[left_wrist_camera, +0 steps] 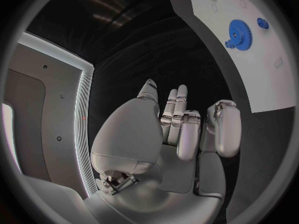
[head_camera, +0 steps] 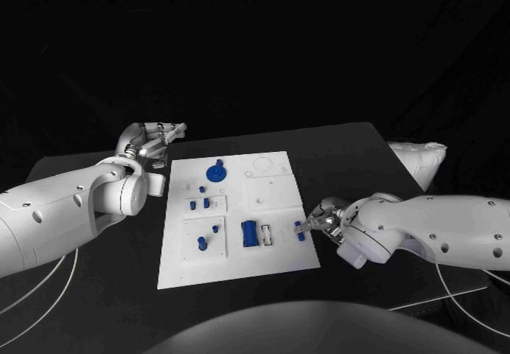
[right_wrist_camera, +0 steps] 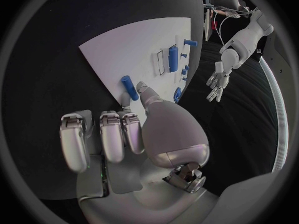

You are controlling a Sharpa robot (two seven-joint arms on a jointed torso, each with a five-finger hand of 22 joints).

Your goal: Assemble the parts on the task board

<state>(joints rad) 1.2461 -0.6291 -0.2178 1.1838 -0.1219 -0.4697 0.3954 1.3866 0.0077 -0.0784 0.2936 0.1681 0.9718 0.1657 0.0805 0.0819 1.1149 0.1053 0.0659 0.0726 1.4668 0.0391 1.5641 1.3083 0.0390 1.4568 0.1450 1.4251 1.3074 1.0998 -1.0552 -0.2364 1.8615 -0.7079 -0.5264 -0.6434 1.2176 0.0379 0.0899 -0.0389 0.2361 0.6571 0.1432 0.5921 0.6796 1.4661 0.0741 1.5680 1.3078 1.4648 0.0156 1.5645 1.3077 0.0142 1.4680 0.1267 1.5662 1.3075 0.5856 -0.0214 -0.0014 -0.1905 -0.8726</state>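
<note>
From the head view we judge the job partly done: on the flat white plastic task board at the matte black counter's middle, a toothed blue gear sits seated near the far edge, while a blue rectangular block sits in its outline and small pegs stand upright.

At the left wrist, our silver left hand holds nothing, fingers loosely curled.

At the right wrist, our right hand hovers over the board's edge beside a smooth blue cylinder; whether its fingers pinch it, we cannot tell.
</note>
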